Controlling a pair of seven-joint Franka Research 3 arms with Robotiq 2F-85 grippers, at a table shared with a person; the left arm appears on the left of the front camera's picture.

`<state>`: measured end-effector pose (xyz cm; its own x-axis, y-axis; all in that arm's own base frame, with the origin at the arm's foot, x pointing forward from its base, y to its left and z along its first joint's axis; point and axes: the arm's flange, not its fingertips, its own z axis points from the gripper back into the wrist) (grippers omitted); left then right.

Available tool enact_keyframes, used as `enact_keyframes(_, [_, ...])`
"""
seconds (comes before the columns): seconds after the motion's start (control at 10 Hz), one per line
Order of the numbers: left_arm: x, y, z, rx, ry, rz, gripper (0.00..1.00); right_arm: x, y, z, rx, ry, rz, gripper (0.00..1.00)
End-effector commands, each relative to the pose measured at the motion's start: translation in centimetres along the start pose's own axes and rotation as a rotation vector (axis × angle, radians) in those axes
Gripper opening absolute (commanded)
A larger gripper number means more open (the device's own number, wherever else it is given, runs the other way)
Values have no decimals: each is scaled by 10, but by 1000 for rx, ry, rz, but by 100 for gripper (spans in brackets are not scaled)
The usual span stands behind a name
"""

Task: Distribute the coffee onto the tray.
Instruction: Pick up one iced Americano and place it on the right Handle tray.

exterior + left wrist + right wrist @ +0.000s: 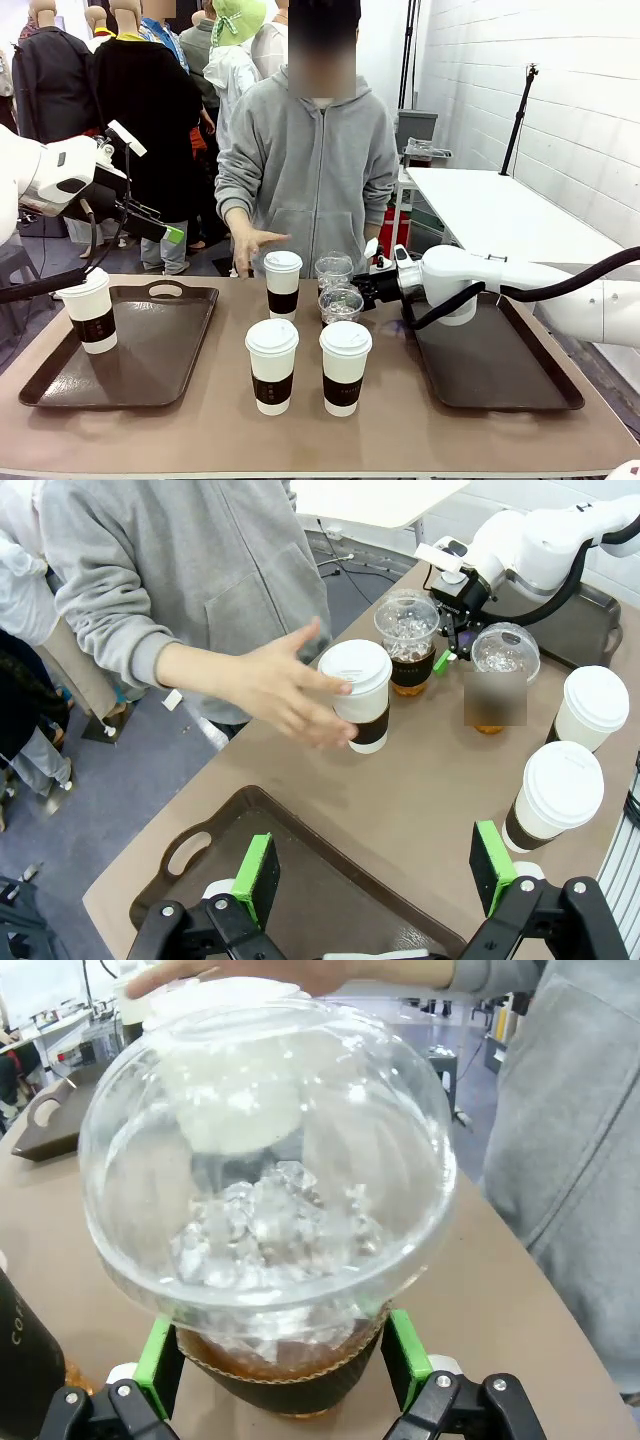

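right gripper [283, 1348] spread around dome-lidded iced coffee [268, 1210], dark sleeve, left gripper [375, 870] spread

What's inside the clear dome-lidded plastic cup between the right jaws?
Ice heaped under the clear plastic dome lid, amber-brown liquid below. The dark sleeve hides the rest.

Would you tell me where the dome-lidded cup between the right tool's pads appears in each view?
Front view: the dome-lidded cup is at the centre, the farther of two such cups.
Left wrist view: upper middle, right of the far white cup.
Right wrist view: close up, centre.
Shared landmark: the person's hand reaching nearby.
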<state>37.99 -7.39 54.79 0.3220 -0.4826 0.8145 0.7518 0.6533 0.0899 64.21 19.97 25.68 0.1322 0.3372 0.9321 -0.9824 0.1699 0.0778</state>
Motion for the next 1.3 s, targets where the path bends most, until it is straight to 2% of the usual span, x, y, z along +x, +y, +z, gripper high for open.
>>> enact_keyframes(0.0, [-2,2,-1,-6,-1,5,100,2,-4,-20,-16,-11,-33,100])
enact_keyframes(0.8, [-2,2,-1,-6,-1,5,100,3,-7,-30,-11,-58,-97,100])
enact_keyframes(0.9, [-2,2,-1,-6,-1,5,100,3,-8,-30,-18,-45,-87,84])
enact_keyframes(1.0, [-2,2,-1,-6,-1,5,100,2,-8,-29,-43,-72,-65,67])
enact_keyframes(1.2, [-2,2,-1,-6,-1,5,100,3,-9,-28,-56,-77,-50,67])
